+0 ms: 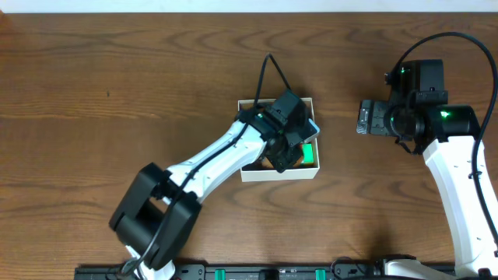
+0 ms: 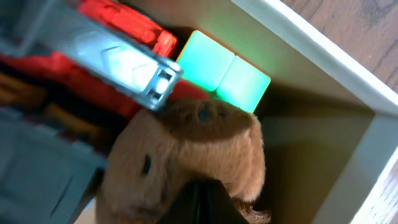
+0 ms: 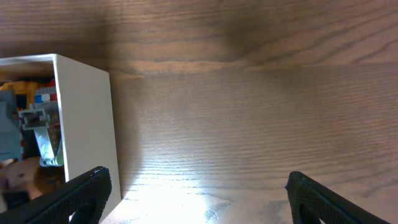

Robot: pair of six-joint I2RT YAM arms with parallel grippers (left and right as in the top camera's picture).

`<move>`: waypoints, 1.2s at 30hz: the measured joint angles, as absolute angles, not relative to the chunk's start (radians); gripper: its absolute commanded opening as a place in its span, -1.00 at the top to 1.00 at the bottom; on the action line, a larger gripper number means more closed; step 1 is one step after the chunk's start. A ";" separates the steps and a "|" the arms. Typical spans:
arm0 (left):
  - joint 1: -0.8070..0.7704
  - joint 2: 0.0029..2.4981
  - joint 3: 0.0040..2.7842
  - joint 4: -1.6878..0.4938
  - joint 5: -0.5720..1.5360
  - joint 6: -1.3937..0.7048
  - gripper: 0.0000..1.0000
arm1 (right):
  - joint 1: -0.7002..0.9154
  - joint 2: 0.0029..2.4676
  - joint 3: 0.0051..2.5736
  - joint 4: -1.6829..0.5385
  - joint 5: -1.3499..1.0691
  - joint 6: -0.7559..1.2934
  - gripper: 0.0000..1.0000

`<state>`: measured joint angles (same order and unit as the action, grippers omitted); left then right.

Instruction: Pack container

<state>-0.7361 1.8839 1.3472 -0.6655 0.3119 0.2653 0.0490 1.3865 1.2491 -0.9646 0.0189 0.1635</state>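
Well, my left gripper (image 1: pixel 284 155) is down inside the container (image 1: pixel 280 176), which sits near the middle of the table (image 1: pixel 117 93), its white walls square to the table edges; my left arm reaches in over the near-left corner and covers much of the inside from above. From the left wrist, my left gripper (image 2: pixel 202 198) has its dark fingertips brought together to a point, with no gap between them; they press into the lower edge of a brown plush toy (image 2: pixel 186 149); whether any fur is pinched between them I cannot tell. The plush lies against the cardboard floor, near a corner of the container (image 2: pixel 314 53); just behind it is a green block (image 2: pixel 224 71), made of two pale green squares side by side, touching the inner wall; to the left of that is a red toy (image 2: pixel 134 28), with a silvery-grey piece (image 2: pixel 121 53) lying across it and over the top of the plush. From above, the green block (image 1: pixel 309 153) shows in the near-right part of the box.

My right gripper (image 1: pixel 367 118) hovers over bare wood to the right of the container, apart from it; its jaws stand wide and hold nothing. From the right wrist, my right gripper (image 3: pixel 199 199) shows both black fingers at the bottom corners, with the white outer wall of the container (image 3: pixel 87 124) just above the left one.
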 measured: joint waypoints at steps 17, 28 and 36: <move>-0.733 1.904 1.376 -0.770 0.347 0.258 0.88 | 0.049 1.386 1.249 -0.965 0.019 0.163 -0.86; -0.727 1.903 1.367 -0.781 0.362 0.258 0.87 | 0.049 1.386 1.249 -0.966 0.019 0.163 -0.87; -0.730 1.876 1.371 -0.842 0.343 0.259 0.25 | 0.049 1.386 1.249 -0.966 0.019 0.163 -0.86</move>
